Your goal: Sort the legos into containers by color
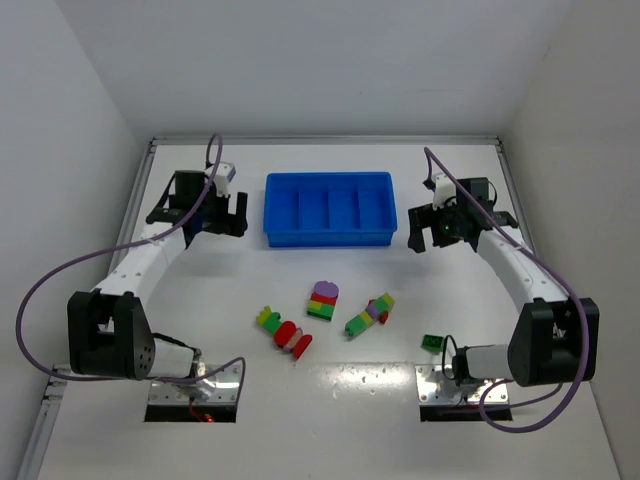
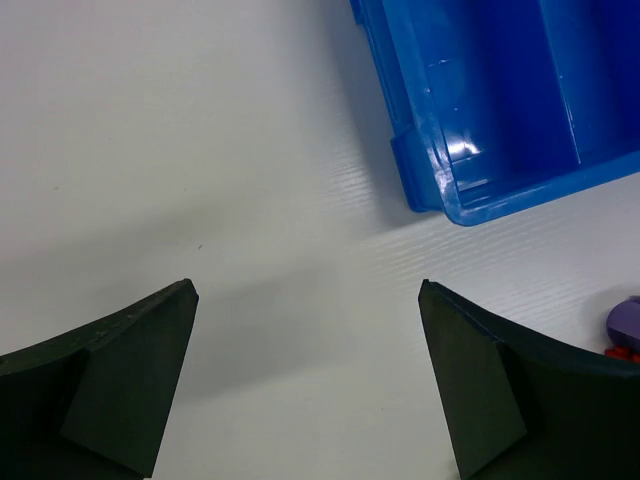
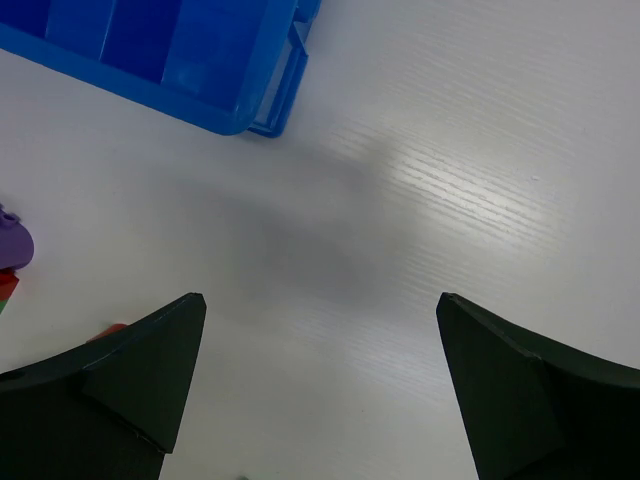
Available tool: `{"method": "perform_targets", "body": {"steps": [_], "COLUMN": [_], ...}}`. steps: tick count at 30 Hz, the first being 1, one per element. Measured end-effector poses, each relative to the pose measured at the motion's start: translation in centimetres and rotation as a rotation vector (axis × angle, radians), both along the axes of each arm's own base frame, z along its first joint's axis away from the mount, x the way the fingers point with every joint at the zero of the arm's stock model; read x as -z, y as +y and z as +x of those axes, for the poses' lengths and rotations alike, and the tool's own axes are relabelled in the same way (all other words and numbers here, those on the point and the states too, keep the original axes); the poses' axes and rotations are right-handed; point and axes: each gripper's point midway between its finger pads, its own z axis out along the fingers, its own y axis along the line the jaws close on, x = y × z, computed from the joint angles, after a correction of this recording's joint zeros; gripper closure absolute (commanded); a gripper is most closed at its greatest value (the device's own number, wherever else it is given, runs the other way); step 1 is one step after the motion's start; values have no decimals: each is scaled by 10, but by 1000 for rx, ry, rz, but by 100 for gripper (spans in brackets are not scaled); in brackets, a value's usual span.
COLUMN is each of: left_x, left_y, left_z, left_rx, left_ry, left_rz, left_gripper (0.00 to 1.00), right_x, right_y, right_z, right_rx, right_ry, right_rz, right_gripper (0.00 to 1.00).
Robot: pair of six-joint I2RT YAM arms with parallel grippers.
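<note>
Legos (image 1: 322, 302) loose, well apart from L gripper (image 1: 227, 215) & R gripper (image 1: 424, 234), both jaws wide.

Plain white walls (image 1: 300, 60) enclose a glossy white table (image 1: 330, 400).

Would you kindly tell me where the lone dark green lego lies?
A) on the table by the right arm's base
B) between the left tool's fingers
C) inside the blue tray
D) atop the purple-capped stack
A: the dark green lego sits alone on the table, close to the right arm's base.
</note>
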Motion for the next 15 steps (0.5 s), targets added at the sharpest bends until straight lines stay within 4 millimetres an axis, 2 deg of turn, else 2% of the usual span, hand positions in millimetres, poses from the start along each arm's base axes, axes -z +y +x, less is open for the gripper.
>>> {"method": "perform_targets", "body": {"steps": [10,15], "left_x": [-1,-9], "left_y": [-1,-11], "left_z": [0,0], "left_rx": [9,77], "left_ry": [-1,-13], "left_rz": [-2,-21], "left_gripper": [0,2], "right_x": [0,0], "right_y": [0,-4], "right_z": [0,1], "right_rx": [0,17], "right_ry": [0,0], "right_rz": [0,1], "right_gripper": [0,0]}}
